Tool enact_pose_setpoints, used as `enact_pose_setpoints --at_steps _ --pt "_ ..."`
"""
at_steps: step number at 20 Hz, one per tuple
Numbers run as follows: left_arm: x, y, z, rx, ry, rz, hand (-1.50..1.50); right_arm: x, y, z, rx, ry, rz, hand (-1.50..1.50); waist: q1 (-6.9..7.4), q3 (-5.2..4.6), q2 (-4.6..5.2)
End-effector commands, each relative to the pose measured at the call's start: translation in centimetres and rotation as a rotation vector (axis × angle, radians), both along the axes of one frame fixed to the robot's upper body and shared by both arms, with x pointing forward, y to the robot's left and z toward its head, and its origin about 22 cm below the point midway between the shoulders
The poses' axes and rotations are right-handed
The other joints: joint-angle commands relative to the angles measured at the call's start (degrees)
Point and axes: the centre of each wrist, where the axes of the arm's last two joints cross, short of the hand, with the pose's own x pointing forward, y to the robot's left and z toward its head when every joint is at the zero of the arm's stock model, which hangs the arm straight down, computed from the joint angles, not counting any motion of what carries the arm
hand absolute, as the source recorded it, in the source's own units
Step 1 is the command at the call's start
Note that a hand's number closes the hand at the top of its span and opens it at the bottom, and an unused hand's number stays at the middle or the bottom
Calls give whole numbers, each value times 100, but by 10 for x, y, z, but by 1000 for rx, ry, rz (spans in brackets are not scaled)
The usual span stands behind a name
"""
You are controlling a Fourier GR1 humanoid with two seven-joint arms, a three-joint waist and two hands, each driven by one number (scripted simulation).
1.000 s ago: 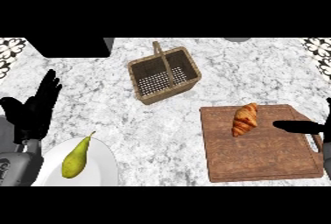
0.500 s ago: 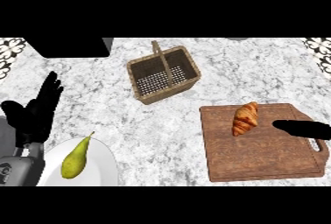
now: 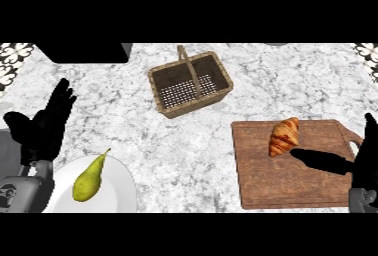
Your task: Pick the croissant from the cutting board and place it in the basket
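Note:
A golden-brown croissant (image 3: pixel 284 136) lies on the far part of the wooden cutting board (image 3: pixel 291 185) at the right. My right hand (image 3: pixel 338 164) comes in from the right edge, open, with its thumb stretched out over the board and ending just short of the croissant's near end. The woven basket (image 3: pixel 190 85) with an upright handle stands at the far middle of the counter, nothing visible inside it. My left hand (image 3: pixel 43 124) rests open at the left edge, fingers pointing up.
A white plate (image 3: pixel 122 192) at the lower left holds a green pear (image 3: pixel 90 177). A dark block (image 3: pixel 81 52) sits at the far left edge. Bare marble counter lies between the board and the basket.
My right hand has slid leftward over the cutting board, its thumb now close to the croissant's near end. The left hand shifted only slightly. The croissant has not moved.

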Motion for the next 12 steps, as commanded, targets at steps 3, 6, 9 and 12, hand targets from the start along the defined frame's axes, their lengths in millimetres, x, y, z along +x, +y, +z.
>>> enact_pose_setpoints --at_steps 3,6,9,12 --pt "2 9 1 -11 -3 -7 0 20 10 8 52 48 -163 -150 41 2 16" --pt "-9 -11 -1 5 1 10 0 2 26 -24 7 60 -167 -150 42 6 5" --pt "11 -4 7 13 -3 -5 0 15 33 -12 19 39 -153 -150 15 5 16" --pt "0 21 -1 6 1 3 0 15 35 -18 36 5 -150 -150 28 6 15"
